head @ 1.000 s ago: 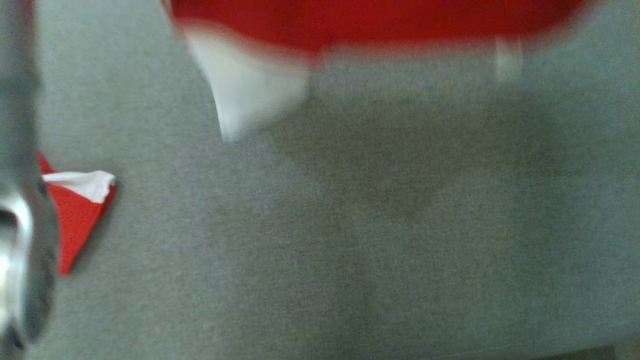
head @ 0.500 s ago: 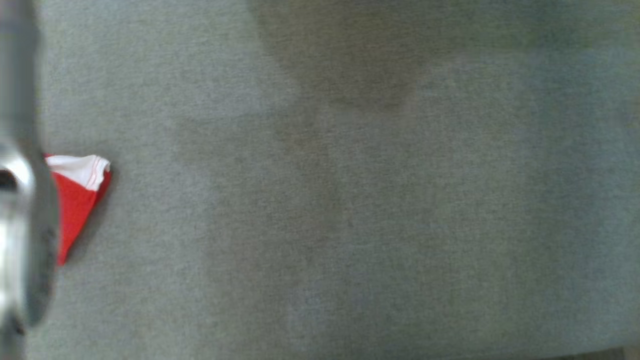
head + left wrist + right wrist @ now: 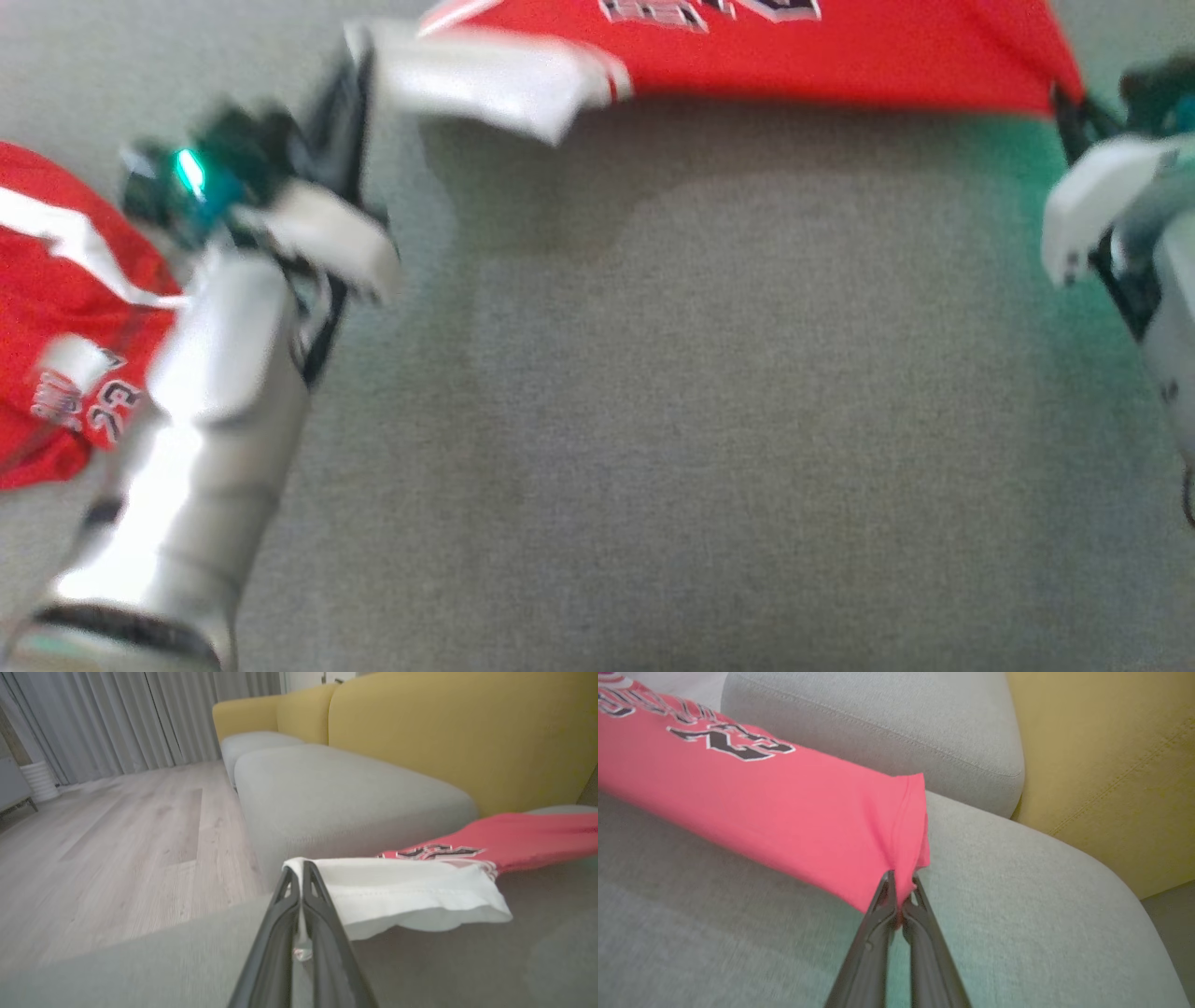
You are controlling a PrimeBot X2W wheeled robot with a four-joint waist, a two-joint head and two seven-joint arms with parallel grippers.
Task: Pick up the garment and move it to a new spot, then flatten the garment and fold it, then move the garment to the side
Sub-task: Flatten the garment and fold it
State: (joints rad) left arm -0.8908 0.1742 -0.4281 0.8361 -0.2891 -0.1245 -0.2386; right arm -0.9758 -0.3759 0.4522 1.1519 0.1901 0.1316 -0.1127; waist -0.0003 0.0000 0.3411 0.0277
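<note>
left fingers: clamped on white sleeve
right fingers: clamped on red hem
garment: strung between both, prob for laying flat

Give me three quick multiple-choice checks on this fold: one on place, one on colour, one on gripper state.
1. Where does the left gripper hold the red jersey with white sleeves?
A. a white sleeve
B. the black lettering
C. the red hem

2. What colour is the upholstered sofa backrest?
A. blue
B. yellow
C. brown

3. What state is the right gripper in?
A. wide open
B. shut on nothing
C. shut on the jersey's red corner

Answers:
1 A, the left wrist view shows white cloth clamped there.
2 B, yellow rises behind the grey fabric seat cushions.
3 C, red cloth bunches where it closes.
</note>
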